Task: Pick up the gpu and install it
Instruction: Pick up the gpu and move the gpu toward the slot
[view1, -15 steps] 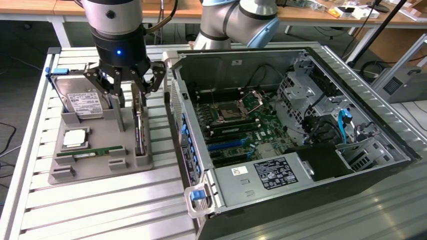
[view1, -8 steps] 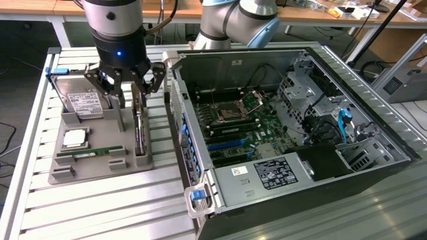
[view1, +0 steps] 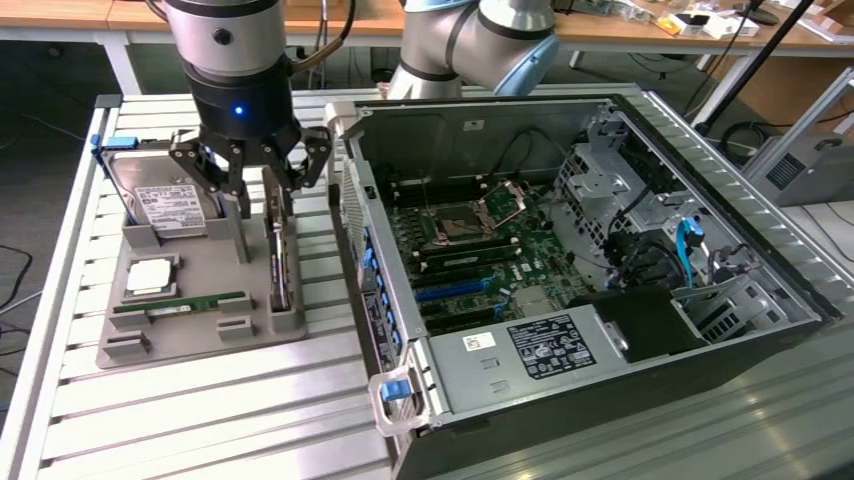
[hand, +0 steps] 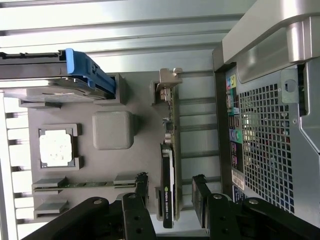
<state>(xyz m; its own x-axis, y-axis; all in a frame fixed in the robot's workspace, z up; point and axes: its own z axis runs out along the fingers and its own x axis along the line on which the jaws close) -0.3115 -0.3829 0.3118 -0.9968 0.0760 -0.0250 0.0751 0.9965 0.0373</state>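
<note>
**Gripper partly open over the gpu, nothing gripped**

Gripper (view1: 267, 195) (hand: 171, 194) jaws are seen partly open above the grey fixture (view1: 214, 270) (hand: 140, 162), one finger (hand: 141, 189) on each side of the gpu (view1: 278, 255) (hand: 168, 160). In the wrist view a gap is visible between each finger and the board, so the card is flanked but not pinched. The gpu is held on edge in a slot along the side of the fixture nearest the computer case (view1: 467, 125) (hand: 265, 140), and its silvery bracket is turned to the fixture end away from the fingers. A hard drive (view1: 167, 195) (hand: 87, 75) in a blue frame is propped at the fixture's corner beyond the bracket end. A processor chip (view1: 150, 275) (hand: 56, 148) is seated in a square pocket on the fixture's side away from the case, and a green RAM stick (view1: 180, 302) (hand: 80, 185) is laid in a slot next to it. The fixture is set on a slatted metal table (view1: 200, 420) (hand: 150, 20), with the opened case just beside it.
</note>
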